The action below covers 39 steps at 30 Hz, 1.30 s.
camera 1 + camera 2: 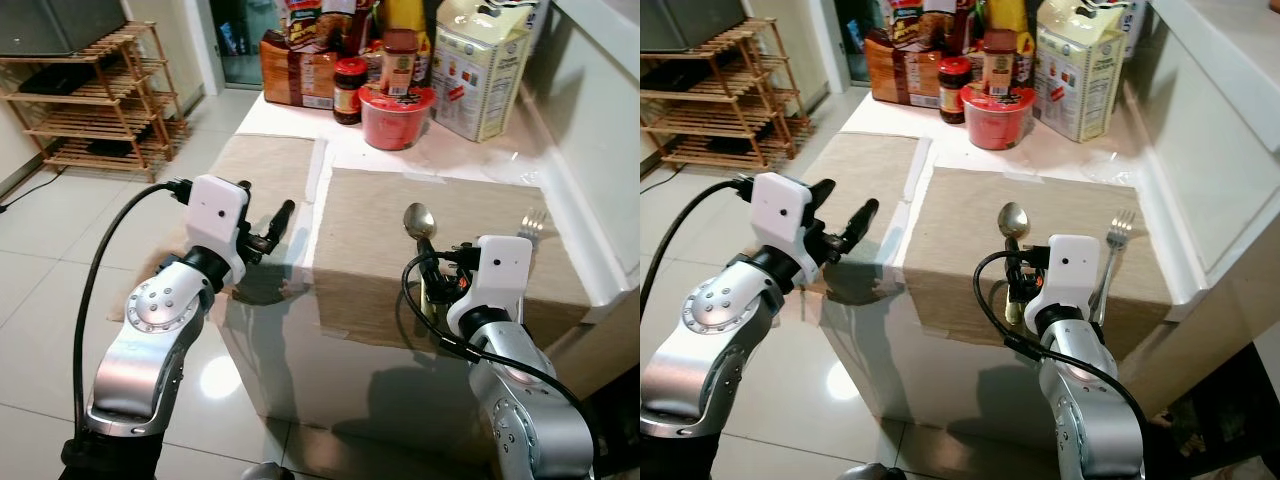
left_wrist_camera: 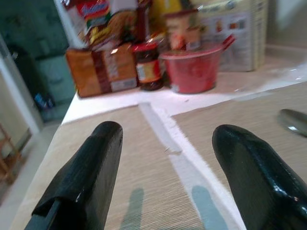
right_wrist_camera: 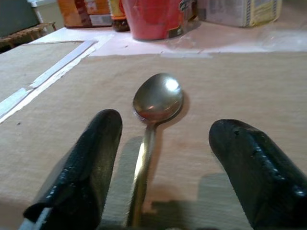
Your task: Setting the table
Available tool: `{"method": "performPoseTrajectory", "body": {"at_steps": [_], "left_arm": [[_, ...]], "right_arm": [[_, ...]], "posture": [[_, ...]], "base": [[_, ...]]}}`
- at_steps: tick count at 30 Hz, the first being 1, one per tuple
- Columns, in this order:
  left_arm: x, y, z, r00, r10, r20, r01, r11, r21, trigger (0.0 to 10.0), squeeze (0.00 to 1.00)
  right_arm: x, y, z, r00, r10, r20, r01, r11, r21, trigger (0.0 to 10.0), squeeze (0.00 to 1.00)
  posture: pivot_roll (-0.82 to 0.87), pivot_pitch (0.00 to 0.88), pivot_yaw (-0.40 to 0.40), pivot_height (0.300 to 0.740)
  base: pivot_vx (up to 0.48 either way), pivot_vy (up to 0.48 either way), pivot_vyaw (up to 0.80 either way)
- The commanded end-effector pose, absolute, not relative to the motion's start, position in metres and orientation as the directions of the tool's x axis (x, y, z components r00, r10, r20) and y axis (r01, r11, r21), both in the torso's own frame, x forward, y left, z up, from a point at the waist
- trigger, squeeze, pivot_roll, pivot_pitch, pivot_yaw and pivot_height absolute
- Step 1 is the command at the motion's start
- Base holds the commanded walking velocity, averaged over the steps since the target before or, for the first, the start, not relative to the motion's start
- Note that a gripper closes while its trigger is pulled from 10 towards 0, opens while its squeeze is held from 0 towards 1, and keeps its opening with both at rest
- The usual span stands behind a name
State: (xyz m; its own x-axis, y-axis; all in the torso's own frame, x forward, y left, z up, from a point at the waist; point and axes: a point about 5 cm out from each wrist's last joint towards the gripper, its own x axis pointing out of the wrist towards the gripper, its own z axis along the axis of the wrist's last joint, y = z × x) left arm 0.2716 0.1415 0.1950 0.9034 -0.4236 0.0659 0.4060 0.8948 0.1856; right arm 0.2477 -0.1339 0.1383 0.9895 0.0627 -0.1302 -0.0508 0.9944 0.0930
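A metal spoon (image 1: 418,220) lies on the beige right placemat (image 1: 370,215), bowl pointing away from me. A fork (image 1: 530,222) lies near that mat's right edge. My right gripper (image 3: 168,125) is open low over the mat, its black fingers (image 3: 91,158) on either side of the spoon's handle (image 3: 141,163) without touching it. My left gripper (image 1: 266,210) is open and holds nothing, hovering at the near edge of the left placemat (image 1: 265,165). White tape (image 2: 165,136) runs between the two mats.
A red bowl (image 1: 396,115), a jar (image 1: 349,90), snack bags (image 1: 295,70) and a carton (image 1: 478,70) crowd the back of the table. A white ledge (image 1: 590,150) borders the right side. A wooden rack (image 1: 100,100) stands on the tiled floor at far left.
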Motion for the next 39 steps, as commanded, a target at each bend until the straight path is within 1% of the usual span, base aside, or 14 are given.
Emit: {"method": "performPoseTrajectory", "body": {"at_steps": [1,2,3,7,10,14,15,16,23,35,36,37,38,39], "left_arm": [[0.264,0.143,0.199,0.888,-0.452,0.087,0.429,0.882,0.195,10.0,0.0],[0.252,0.143,0.195,0.874,-0.479,0.086,0.456,0.867,0.199,10.0,0.0],[0.247,0.143,0.193,0.868,-0.488,0.087,0.464,0.862,0.204,10.0,0.0],[0.237,0.147,0.186,0.87,-0.488,0.07,0.469,0.864,0.185,10.0,0.0],[0.234,0.153,0.185,0.879,-0.472,0.061,0.454,0.87,0.191,10.0,0.0],[0.233,0.151,0.187,0.879,-0.471,0.073,0.451,0.872,0.191,10.0,0.0],[0.233,0.15,0.188,0.878,-0.472,0.078,0.452,0.872,0.188,10.0,0.0],[0.233,0.149,0.189,0.877,-0.474,0.084,0.454,0.872,0.181,10.0,0.0],[0.232,0.146,0.188,0.844,-0.533,0.062,0.52,0.841,0.148,10.0,0.0],[0.234,0.141,0.189,0.832,-0.552,0.047,0.539,0.826,0.162,10.0,0.0],[0.235,0.141,0.189,0.833,-0.551,0.044,0.539,0.827,0.16,10.0,0.0],[0.235,0.141,0.189,0.833,-0.551,0.044,0.539,0.827,0.16,10.0,0.0],[0.236,0.141,0.189,0.833,-0.552,0.042,0.54,0.826,0.16,10.0,0.0],[0.236,0.141,0.189,0.833,-0.552,0.037,0.541,0.827,0.156,10.0,0.0]], "right_arm": [[0.25,-0.133,0.135,0.987,0.081,-0.136,-0.068,0.993,0.099,10.0,1.0],[0.255,-0.132,0.133,0.987,0.09,-0.136,-0.078,0.993,0.094,10.0,1.0],[0.257,-0.132,0.133,0.986,0.093,-0.135,-0.081,0.992,0.092,10.0,1.0],[0.26,-0.13,0.131,0.984,0.113,-0.141,-0.101,0.991,0.091,10.0,1.0],[0.262,-0.128,0.13,0.979,0.137,-0.148,-0.124,0.988,0.094,10.0,1.0],[0.266,-0.127,0.127,0.977,0.14,-0.16,-0.126,0.988,0.093,10.0,1.0],[0.268,-0.126,0.127,0.977,0.135,-0.166,-0.121,0.988,0.094,10.0,0.58],[0.27,-0.126,0.126,0.977,0.132,-0.169,-0.116,0.988,0.102,10.0,0.0],[0.276,-0.124,0.122,0.973,0.131,-0.192,-0.106,0.985,0.139,10.0,0.0],[0.278,-0.123,0.118,0.97,0.117,-0.213,-0.088,0.986,0.142,10.0,0.0],[0.276,-0.124,0.116,0.968,0.101,-0.23,-0.064,0.985,0.161,3.5,0.0],[0.276,-0.124,0.116,0.968,0.101,-0.23,-0.064,0.985,0.161,3.5,0.0],[0.276,-0.124,0.115,0.966,0.102,-0.238,-0.059,0.982,0.181,0.0,0.0],[0.275,-0.124,0.113,0.962,0.101,-0.252,-0.05,0.978,0.202,0.0,0.0]], "posture": [[0.1,0.0,0.058,0.74],[0.11,0.0,0.053,0.74],[0.11,0.0,0.053,0.74],[0.11,0.0,0.042,0.74],[0.12,0.0,0.031,0.74],[0.12,0.0,0.024,0.74],[0.13,0.0,0.024,0.74],[0.13,0.0,0.024,0.74],[0.13,0.0,0.028,0.74],[0.13,0.0,0.029,0.74],[0.13,0.0,0.03,0.74],[0.13,0.0,0.03,0.74],[0.13,0.0,0.029,0.74],[0.13,0.0,0.03,0.74]], "base": [[0.0,0.0,0.0],[0.0,0.0,0.0],[0.0,0.0,0.0],[0.0,0.0,0.0],[0.0,0.0,0.0],[0.0,0.0,0.0],[0.0,0.0,0.0],[0.0,0.0,0.0],[0.0,0.0,0.0],[0.0,0.0,0.0],[0.0,0.0,0.0],[0.0,0.0,0.0],[0.0,0.0,0.0],[0.0,0.0,0.0]]}}
